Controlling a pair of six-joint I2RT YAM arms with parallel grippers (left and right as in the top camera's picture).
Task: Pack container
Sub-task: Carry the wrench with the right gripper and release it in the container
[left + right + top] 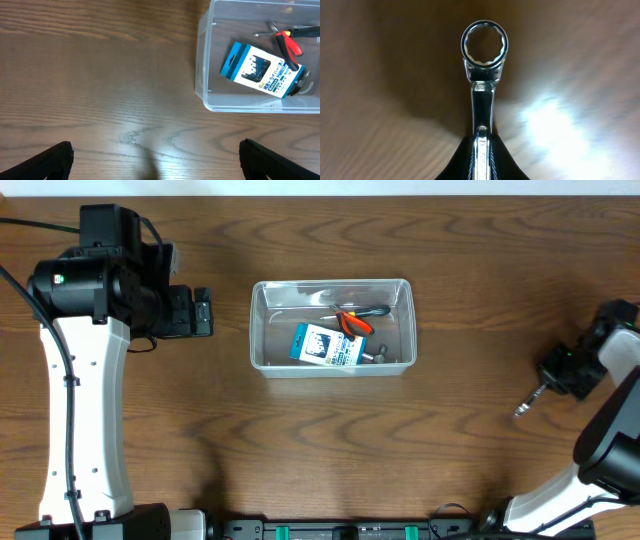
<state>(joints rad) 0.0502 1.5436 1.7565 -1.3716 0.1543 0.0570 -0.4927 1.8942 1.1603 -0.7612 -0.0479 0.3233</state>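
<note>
The clear plastic container (262,330) sits mid-table; it also shows in the left wrist view (202,75). Inside lie a blue-and-white printed box (325,346), red-handled pliers (352,320) and a small dark metal part (378,354). My right gripper (562,372) at the far right edge is shut on a chrome ring wrench (483,75), whose ring end points away from the fingers; its tip shows in the overhead view (530,400). My left gripper (203,311) is open and empty, left of the container, its fingertips at the bottom corners of the left wrist view (155,160).
Dark wooden table (320,440). The left arm's white link (85,410) runs down the left side. The right arm (610,430) stands at the right edge.
</note>
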